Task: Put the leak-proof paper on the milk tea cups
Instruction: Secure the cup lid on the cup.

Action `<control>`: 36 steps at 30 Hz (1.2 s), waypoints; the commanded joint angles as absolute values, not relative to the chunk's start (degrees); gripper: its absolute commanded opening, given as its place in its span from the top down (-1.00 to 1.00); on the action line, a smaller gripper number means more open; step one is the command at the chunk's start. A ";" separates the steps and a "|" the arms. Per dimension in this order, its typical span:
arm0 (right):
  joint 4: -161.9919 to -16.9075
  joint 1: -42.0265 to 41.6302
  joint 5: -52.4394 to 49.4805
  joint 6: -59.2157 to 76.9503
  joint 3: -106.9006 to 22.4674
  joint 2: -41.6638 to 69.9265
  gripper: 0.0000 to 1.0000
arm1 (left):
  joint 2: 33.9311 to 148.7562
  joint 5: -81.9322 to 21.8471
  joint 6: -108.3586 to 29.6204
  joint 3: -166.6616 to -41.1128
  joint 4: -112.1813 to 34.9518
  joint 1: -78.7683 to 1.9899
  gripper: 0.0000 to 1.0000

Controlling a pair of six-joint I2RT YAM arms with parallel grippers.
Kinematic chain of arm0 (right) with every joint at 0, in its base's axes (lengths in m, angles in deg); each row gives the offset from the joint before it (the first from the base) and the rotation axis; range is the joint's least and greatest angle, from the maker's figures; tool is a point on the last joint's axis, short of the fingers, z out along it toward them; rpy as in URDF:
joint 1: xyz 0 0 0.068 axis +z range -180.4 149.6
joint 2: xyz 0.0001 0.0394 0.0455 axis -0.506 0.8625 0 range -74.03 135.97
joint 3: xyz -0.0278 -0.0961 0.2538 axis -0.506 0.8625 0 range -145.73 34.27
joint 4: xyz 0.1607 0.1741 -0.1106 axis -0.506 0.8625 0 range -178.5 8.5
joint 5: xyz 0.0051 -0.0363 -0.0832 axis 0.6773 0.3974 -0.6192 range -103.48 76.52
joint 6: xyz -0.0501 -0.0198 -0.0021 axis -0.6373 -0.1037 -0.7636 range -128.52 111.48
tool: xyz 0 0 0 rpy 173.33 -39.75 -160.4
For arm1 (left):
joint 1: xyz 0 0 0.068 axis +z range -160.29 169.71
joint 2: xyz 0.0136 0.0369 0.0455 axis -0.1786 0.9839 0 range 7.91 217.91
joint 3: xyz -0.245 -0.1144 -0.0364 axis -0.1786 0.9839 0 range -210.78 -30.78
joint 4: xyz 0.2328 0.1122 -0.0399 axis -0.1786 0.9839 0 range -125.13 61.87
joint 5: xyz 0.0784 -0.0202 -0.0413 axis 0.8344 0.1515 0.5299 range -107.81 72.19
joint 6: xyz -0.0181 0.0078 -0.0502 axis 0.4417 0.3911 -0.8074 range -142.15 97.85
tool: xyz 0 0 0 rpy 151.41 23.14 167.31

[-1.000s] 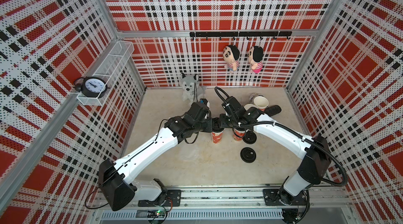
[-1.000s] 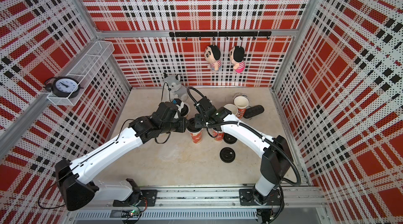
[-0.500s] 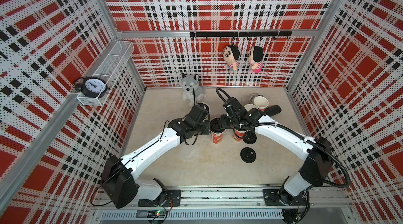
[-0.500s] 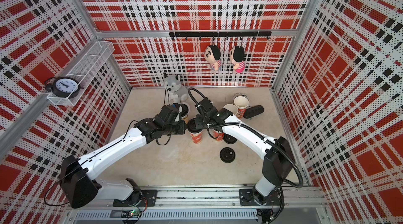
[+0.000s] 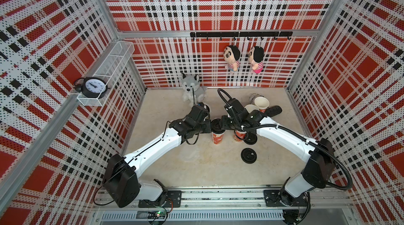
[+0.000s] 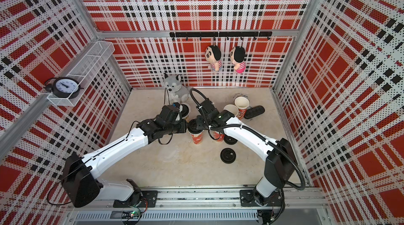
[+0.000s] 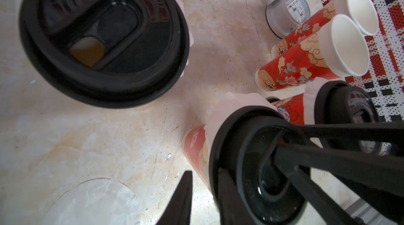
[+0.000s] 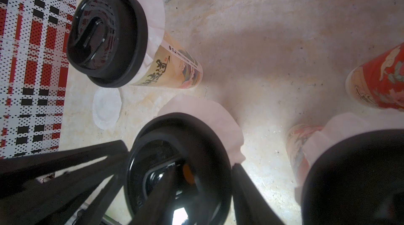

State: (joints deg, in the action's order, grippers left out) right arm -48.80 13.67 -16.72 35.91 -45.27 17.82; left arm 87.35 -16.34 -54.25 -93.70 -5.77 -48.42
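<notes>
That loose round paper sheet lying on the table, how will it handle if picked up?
Probably floppy: the paper sheet is so thin the table's marbling shows through. Likely light and awkward to pinch, since it lies flat. Its wrinkles suggest it creases easily.

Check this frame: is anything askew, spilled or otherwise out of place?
Yes. On one lidded red cup, the leak-proof paper bulges out from under the black lid mostly on one side, so it looks off-centre. A spare sheet lies loose on the table.
</notes>
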 commanded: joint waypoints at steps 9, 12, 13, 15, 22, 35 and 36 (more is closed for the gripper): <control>-40.94 13.63 -16.65 36.30 -41.62 19.17 0.14 | 86.29 -15.02 -56.74 -86.17 -7.28 -49.69 0.52; -41.04 13.81 -16.55 36.63 -41.39 19.21 0.14 | 85.03 -13.50 -58.75 -83.18 -8.41 -51.41 0.53; -41.04 13.89 -16.55 36.68 -41.31 19.31 0.14 | 84.60 -12.87 -59.63 -81.91 -9.20 -52.17 0.54; -41.04 14.14 -16.42 36.88 -41.31 19.54 0.14 | 83.96 -12.14 -61.38 -79.05 -11.47 -53.49 0.54; -40.36 15.13 -16.53 37.53 -41.50 20.65 0.15 | 83.73 -10.73 -67.24 -68.25 -20.93 -57.26 0.57; -39.90 15.39 -17.24 39.20 -40.24 18.96 0.15 | 87.28 -8.32 -69.00 -65.82 -24.07 -60.73 0.59; -39.90 15.39 -17.26 39.32 -40.17 18.85 0.15 | 87.15 -8.32 -68.93 -66.30 -23.79 -60.81 0.59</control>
